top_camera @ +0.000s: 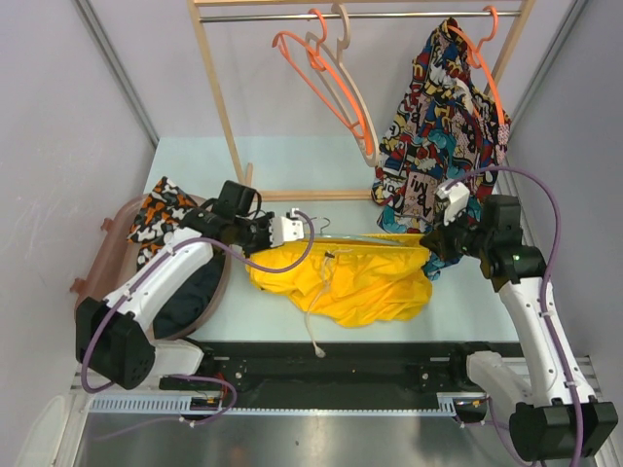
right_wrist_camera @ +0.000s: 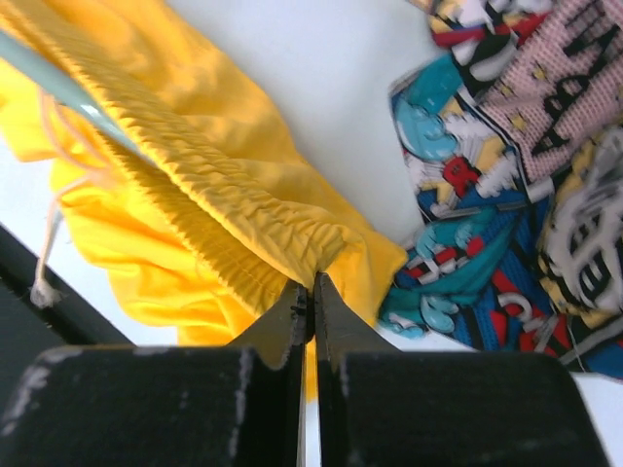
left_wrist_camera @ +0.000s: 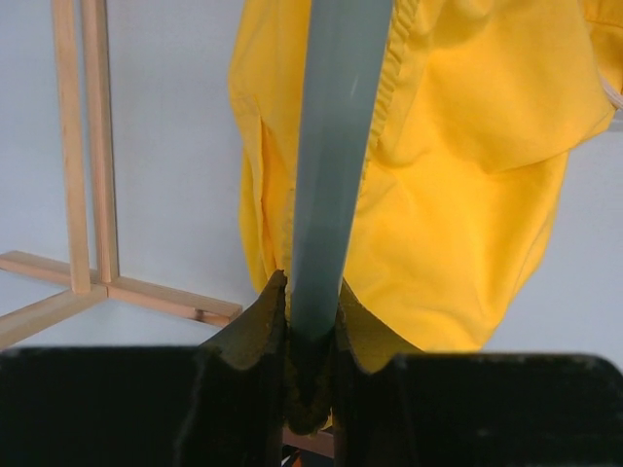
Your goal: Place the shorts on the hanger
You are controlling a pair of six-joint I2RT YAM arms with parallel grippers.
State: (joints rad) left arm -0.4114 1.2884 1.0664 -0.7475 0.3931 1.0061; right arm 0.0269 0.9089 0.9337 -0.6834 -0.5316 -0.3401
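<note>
Shorts (right_wrist_camera: pixel 195 175) pinched by right end effector (right_wrist_camera: pixel 311 288)

A pale wooden garment rack (top_camera: pixel 219 97) with a grey metal rail (top_camera: pixel 389 15) is set at the far side of a pale blue-green table (top_camera: pixel 195 161). A thin orange hanger (top_camera: pixel 321 83) and a thicker beige hanger (top_camera: pixel 355 107) are hung on the rail. Further right, a multicolour comic-print garment (top_camera: pixel 438 126) is carried on another orange hanger (top_camera: pixel 484 68). At the left, an orange-black-white patterned cloth (top_camera: pixel 156 216) is draped over a brown round basket (top_camera: pixel 107 258).
</note>
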